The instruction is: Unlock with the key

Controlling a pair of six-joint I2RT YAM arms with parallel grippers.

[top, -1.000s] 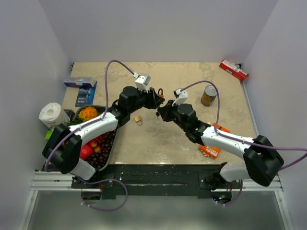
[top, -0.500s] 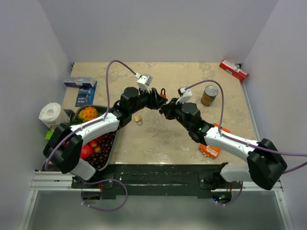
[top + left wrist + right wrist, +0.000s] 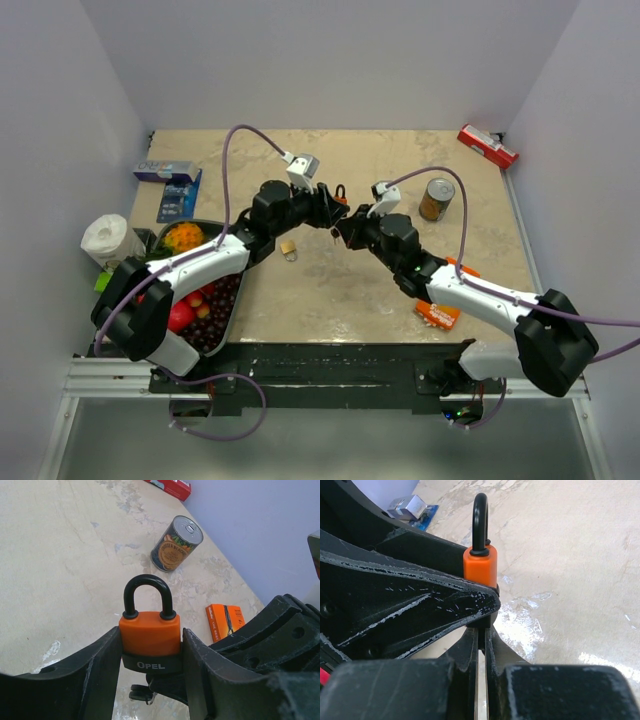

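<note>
My left gripper [image 3: 151,652] is shut on the orange padlock [image 3: 150,632] and holds it upright above the table, black shackle up. In the top view the padlock [image 3: 338,196] is at the middle, with the left gripper [image 3: 332,208] meeting the right gripper [image 3: 346,226]. My right gripper [image 3: 481,631] is pinched shut on the key's thin black head [image 3: 481,638] directly under the padlock's [image 3: 480,565] base. The blade is hidden. A small ring with spare black key heads [image 3: 140,695] hangs below the padlock.
A tin can [image 3: 435,198] stands back right, also in the left wrist view [image 3: 177,542]. An orange box [image 3: 440,302] lies front right, a red box [image 3: 487,146] at the far right corner. Blue packets [image 3: 170,185], a paper roll [image 3: 105,238], a fruit bowl [image 3: 232,300] are at left.
The right gripper has moved only slightly and still sits under the padlock. The left gripper shifted slightly away from the bases with the padlock. Little has moved in the last half second.
</note>
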